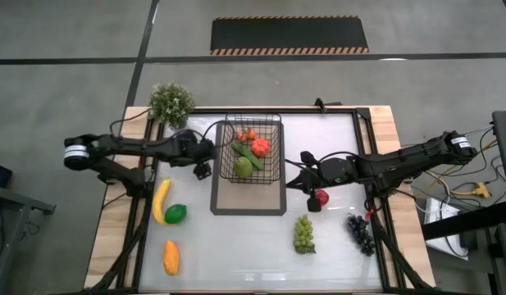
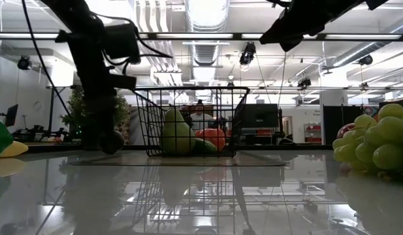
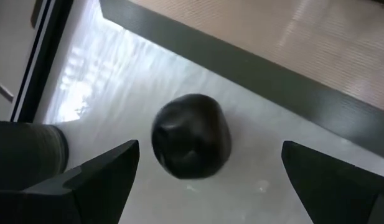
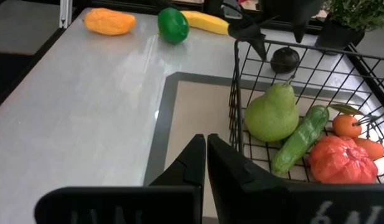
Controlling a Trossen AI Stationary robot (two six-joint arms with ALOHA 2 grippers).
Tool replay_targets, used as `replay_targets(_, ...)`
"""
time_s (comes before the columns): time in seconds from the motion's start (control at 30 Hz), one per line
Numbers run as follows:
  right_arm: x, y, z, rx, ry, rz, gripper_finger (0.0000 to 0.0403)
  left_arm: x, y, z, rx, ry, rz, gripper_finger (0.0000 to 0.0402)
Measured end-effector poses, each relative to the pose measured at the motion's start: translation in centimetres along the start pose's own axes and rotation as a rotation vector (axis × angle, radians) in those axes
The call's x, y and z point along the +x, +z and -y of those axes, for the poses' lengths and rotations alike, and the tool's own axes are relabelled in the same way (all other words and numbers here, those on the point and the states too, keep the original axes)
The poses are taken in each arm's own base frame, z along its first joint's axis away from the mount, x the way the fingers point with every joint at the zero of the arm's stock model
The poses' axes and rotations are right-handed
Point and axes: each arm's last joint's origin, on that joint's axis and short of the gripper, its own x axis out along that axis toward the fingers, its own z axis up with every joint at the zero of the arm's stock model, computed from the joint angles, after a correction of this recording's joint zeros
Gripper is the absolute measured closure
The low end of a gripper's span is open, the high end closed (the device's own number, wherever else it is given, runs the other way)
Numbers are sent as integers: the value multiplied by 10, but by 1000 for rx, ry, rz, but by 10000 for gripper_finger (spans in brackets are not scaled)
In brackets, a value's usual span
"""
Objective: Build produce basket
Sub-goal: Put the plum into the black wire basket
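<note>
**Basket part-filled, both pincers empty**

White tabletop [image 1: 236, 246] lies under me, glossy, with a dark-bordered mat [image 1: 248, 201] in its middle and a potted plant [image 1: 170, 102] at the far left corner. On the far end of the mat stands the basket [image 1: 250, 149]; a pear [image 4: 271, 115], a cucumber [image 4: 300, 138], a red piece [image 4: 341, 160] and small orange pieces [image 4: 348, 125] lie inside it.

My left gripper [image 1: 202, 170] hangs just beside the basket's left wall, outside it, fingers [image 3: 95, 180] spread wide with nothing between them. Straight below sits a small dark round fruit [image 3: 192, 135] on the white surface, apart from both fingers.

My right gripper [image 4: 206, 149] is pressed shut and pinches nothing. It sits high on the basket's right, pointing across the mat at the near corner of the wire wall, close to it but not touching. A red apple [image 1: 321, 197] lies on the table just beside that arm.

Loose produce: banana [image 1: 161, 201] and lime [image 1: 175, 214] touching each other left of the mat, an orange piece [image 1: 170, 257] nearer the front edge, green grapes [image 1: 303, 234] and dark grapes [image 1: 361, 233] at front right, well apart from either gripper.
</note>
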Motion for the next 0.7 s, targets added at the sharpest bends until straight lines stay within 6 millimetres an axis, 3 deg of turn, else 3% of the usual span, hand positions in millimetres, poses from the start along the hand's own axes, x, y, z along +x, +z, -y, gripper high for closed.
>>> replay_targets(0.37,2,-8,0,10,1,-22,394,14,1,-8,-45,26,-21,30)
replay_targets(0.7,2,-8,0,23,0,-23,394,17,1,-11,-66,22,-18,95)
